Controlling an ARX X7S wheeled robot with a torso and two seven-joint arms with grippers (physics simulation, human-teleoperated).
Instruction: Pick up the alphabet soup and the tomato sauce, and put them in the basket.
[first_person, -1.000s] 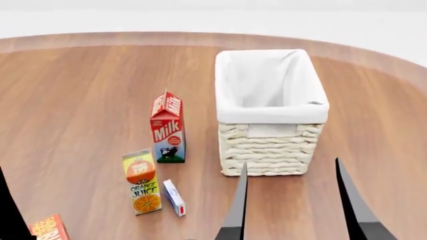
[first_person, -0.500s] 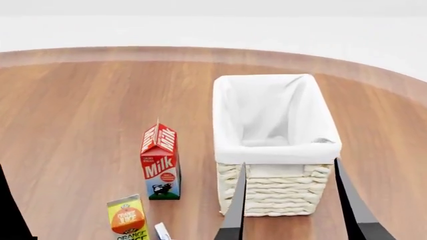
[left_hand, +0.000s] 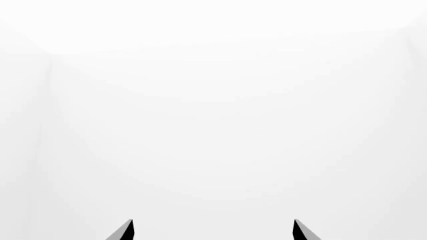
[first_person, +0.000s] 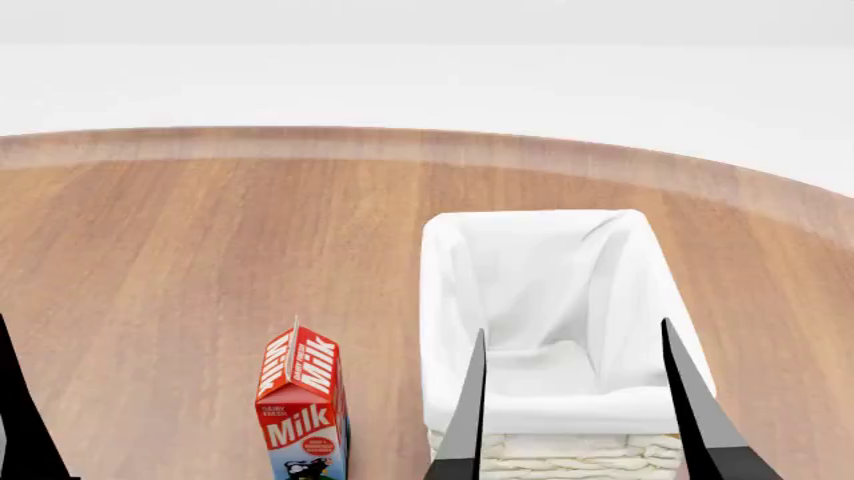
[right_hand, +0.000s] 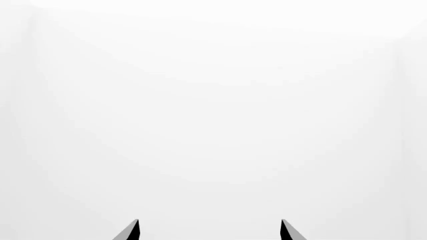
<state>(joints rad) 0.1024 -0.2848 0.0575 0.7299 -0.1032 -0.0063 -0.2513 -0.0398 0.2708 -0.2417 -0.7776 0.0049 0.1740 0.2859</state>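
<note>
Both pincers are spread and hold nothing: left pincer (left_hand: 212, 231), right pincer (first_person: 571, 400). The basket (first_person: 447, 300) stands beside a milk carton (first_person: 304, 405) on the desk (first_person: 174, 260).

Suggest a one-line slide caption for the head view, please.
Lined wicker basket and milk carton on the wooden table.

One basket (first_person: 561, 300) and one milk carton (first_person: 304, 405) are sitting on one counter (first_person: 160, 260); two end effectors are showing.
</note>
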